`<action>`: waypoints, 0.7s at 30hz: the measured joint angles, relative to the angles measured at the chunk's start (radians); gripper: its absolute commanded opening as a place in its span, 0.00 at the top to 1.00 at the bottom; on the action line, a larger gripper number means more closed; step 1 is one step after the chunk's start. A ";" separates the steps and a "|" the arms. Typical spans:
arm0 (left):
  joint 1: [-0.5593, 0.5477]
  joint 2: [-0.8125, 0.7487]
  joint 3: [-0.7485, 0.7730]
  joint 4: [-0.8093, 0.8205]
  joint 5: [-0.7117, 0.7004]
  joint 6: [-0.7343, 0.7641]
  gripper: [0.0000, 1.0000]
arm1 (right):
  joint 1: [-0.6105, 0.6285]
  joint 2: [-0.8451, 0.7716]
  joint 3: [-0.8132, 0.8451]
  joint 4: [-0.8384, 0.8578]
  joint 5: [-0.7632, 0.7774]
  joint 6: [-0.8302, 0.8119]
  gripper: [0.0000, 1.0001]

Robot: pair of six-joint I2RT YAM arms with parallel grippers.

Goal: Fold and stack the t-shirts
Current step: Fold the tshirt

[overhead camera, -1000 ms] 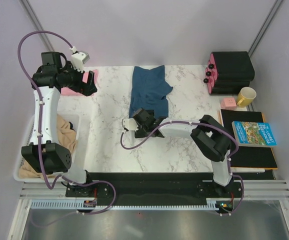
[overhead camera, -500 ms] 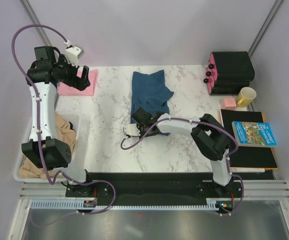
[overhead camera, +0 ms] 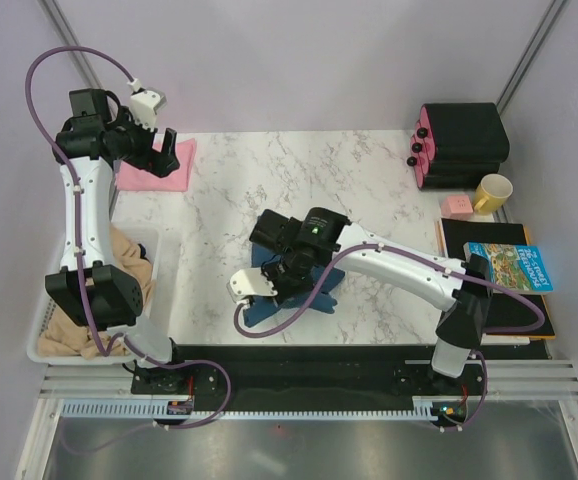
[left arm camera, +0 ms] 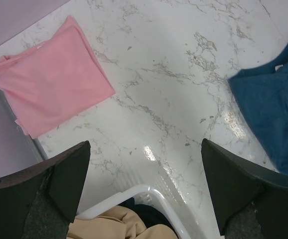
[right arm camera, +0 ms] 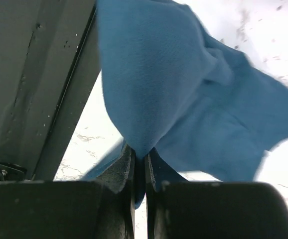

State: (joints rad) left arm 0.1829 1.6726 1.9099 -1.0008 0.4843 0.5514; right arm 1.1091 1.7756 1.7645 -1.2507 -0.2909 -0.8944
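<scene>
The dark teal t-shirt (overhead camera: 314, 292) hangs bunched near the table's front middle, and my right gripper (overhead camera: 287, 278) is shut on a pinch of it. In the right wrist view a fold of the teal t-shirt (right arm camera: 184, 89) is clamped between the jaws of the right gripper (right arm camera: 140, 169), the rest draping above the marble. The pink t-shirt (overhead camera: 154, 168) lies folded flat at the far left corner. My left gripper (overhead camera: 159, 150) hovers over it, open and holding nothing. From the left wrist, the pink t-shirt (left arm camera: 52, 89) lies ahead of the wide-apart left gripper (left arm camera: 144, 184), with the teal t-shirt (left arm camera: 278, 114) at right.
A white basket (overhead camera: 161, 250) holding tan cloth (overhead camera: 129, 270) stands at the left edge. At the right are a black case (overhead camera: 461, 145), a yellow mug (overhead camera: 493, 192), a small pink block (overhead camera: 457, 205) and a blue book (overhead camera: 509, 267) on a black board (overhead camera: 499, 305). The black base rail (right arm camera: 44, 89) runs along the near edge.
My right gripper has shut on the teal t-shirt and pulled it from the far middle toward the near edge. The left gripper has drawn back slightly from the pink t-shirt.
</scene>
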 measured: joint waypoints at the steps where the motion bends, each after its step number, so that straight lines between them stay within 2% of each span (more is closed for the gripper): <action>1: 0.000 0.000 0.000 0.000 0.005 0.000 0.00 | 0.003 0.000 0.020 -0.011 0.001 -0.005 1.00; 7: 0.000 0.000 -0.002 0.002 0.042 -0.008 0.00 | -0.034 0.018 0.025 -0.017 0.128 -0.077 1.00; 15: 0.000 0.002 -0.002 0.004 0.051 -0.014 0.00 | -0.177 0.149 0.031 0.105 0.271 -0.130 1.00; 21: 0.000 0.008 -0.007 0.008 0.074 -0.016 0.00 | -0.192 0.157 0.032 0.176 0.325 -0.163 1.00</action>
State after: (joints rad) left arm 0.1829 1.6810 1.9026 -0.9928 0.5587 0.5350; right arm 0.9173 1.9327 1.7962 -1.0748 0.0345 -1.0569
